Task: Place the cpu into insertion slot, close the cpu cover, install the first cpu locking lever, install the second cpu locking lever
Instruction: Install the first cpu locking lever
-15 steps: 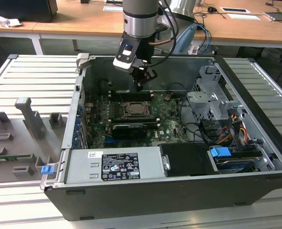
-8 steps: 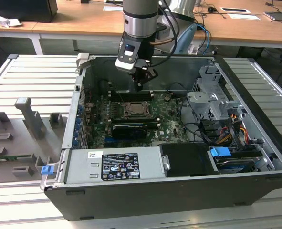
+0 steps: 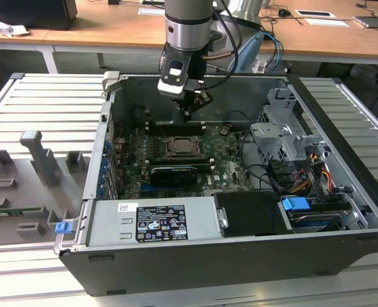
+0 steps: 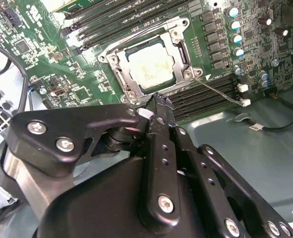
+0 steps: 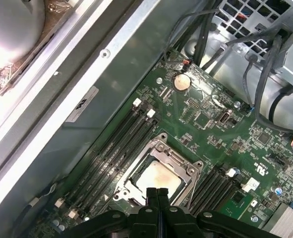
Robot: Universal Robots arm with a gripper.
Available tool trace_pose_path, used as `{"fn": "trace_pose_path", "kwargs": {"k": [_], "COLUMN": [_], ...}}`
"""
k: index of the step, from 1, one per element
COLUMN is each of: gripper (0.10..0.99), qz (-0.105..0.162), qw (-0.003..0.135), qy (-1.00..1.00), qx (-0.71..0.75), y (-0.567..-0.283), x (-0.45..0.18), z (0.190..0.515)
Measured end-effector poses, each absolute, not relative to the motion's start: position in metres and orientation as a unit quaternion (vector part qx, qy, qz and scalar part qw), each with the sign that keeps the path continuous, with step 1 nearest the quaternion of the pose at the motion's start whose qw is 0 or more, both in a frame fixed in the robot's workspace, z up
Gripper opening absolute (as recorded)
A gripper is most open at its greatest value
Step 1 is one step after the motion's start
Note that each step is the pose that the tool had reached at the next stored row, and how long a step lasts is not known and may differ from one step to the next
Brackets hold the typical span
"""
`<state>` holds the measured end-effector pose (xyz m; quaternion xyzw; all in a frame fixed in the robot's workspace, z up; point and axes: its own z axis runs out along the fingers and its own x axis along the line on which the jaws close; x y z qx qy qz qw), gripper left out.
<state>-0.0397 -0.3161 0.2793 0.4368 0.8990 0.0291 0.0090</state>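
In both wrist views the cpu lies flat in the insertion slot of the green motherboard, its pale metal top showing. The silver cpu cover lies down around it, framing the chip. From one socket corner a thin silver lever sticks out over the black memory slots. My gripper hangs a short way above the socket's edge. It is shut, fingers pressed together, with nothing between them.
The motherboard sits inside an open computer case. Near the socket are a long black card, the power supply, a metal drive cage and loose cables. Grey fixtures stand outside the case at the exterior view's left.
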Motion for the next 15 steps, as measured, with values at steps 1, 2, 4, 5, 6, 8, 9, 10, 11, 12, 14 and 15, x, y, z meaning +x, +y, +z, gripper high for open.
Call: {"fn": "trace_pose_path", "kwargs": {"k": [1, 2, 4, 5, 6, 8, 9, 10, 11, 12, 14, 15], "gripper": [0.106, 0.106, 0.106, 0.106, 0.106, 0.106, 0.106, 0.106, 0.106, 0.106, 0.106, 0.106], "qz": [0.029, 0.029, 0.029, 0.029, 0.029, 0.03, 0.03, 0.03, 0.03, 0.03, 0.03, 0.03], "qw": [0.009, 0.009, 0.008, 0.008, 0.008, 0.007, 0.007, 0.007, 0.007, 0.006, 0.006, 0.005], "qy": [0.901, 0.903, 0.909, 0.912, 0.914, 0.92, 0.924, 0.929, 0.932, 0.935, 0.941, 0.944], "qx": [0.432, 0.429, 0.416, 0.41, 0.404, 0.39, 0.381, 0.369, 0.362, 0.353, 0.338, 0.328], "y": [-0.3161, -0.3161, -0.3161, -0.3161, -0.3161, -0.3161, -0.3161, -0.3161, -0.3161, -0.3161, -0.3161, -0.3161], "x": [-0.0397, -0.0397, -0.0397, -0.0398, -0.0398, -0.0398, -0.0398, -0.0399, -0.04, -0.04, -0.0401, -0.0401], "z": [0.2793, 0.2793, 0.2793, 0.2793, 0.2793, 0.2792, 0.2793, 0.2792, 0.2792, 0.2792, 0.2792, 0.2792]}}
